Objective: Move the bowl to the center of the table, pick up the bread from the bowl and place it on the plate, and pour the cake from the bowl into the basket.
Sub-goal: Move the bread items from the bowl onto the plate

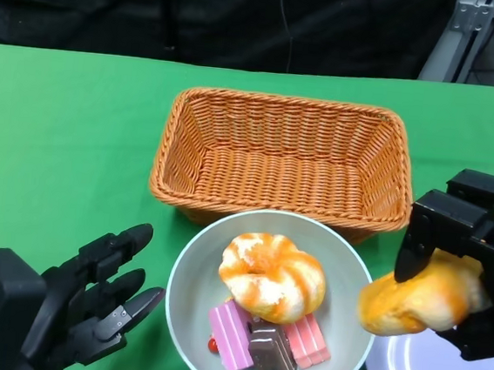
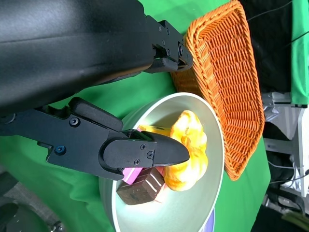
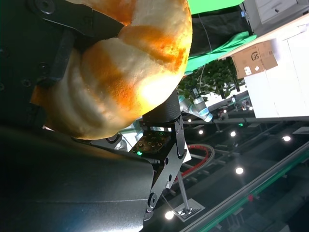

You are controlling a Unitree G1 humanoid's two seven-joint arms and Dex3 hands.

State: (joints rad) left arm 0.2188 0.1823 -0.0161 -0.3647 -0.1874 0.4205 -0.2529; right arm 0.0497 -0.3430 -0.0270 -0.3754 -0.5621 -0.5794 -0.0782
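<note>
A green cloth [image 1: 59,132] covers the table. Behind the cloth's far edge hangs a black curtain [image 1: 115,6], with a thin dark cable [image 1: 284,22] running down it. A grey metal stand [image 1: 460,39] rises beyond the cloth's far right corner. The right wrist view shows the room past the cloth: a cardboard box [image 3: 255,58], a leafy plant [image 3: 212,79] and round ceiling lights [image 3: 240,170].
</note>
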